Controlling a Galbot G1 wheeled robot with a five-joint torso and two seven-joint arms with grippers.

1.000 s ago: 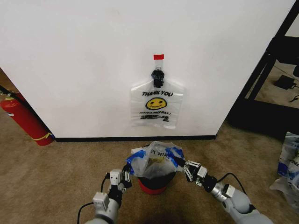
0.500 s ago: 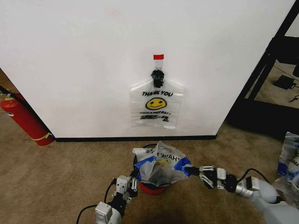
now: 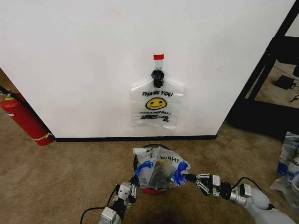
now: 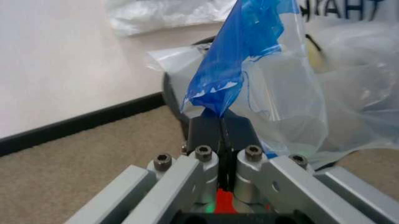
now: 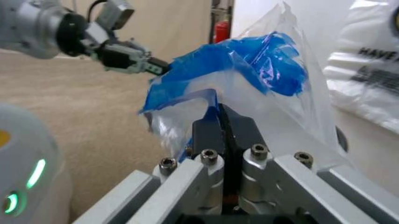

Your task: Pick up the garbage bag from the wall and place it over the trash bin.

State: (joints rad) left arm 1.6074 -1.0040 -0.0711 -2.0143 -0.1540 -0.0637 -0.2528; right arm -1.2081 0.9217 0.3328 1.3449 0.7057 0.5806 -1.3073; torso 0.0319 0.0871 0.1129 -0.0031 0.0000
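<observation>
We see the garbage bag (image 3: 160, 168) draped over the trash bin (image 3: 152, 189) on the carpet below the wall. Left hand (image 3: 131, 185) and right hand (image 3: 190, 178) are each clamped on a blue patch at opposite sides. Thin, limp, slippery film, we judge; hold by the patches.

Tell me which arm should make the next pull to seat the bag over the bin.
Neither has a clear edge. The left gripper and right gripper are each shut on a blue patch of the garbage bag on opposite sides of the trash bin, so both should probably pull down together.
</observation>
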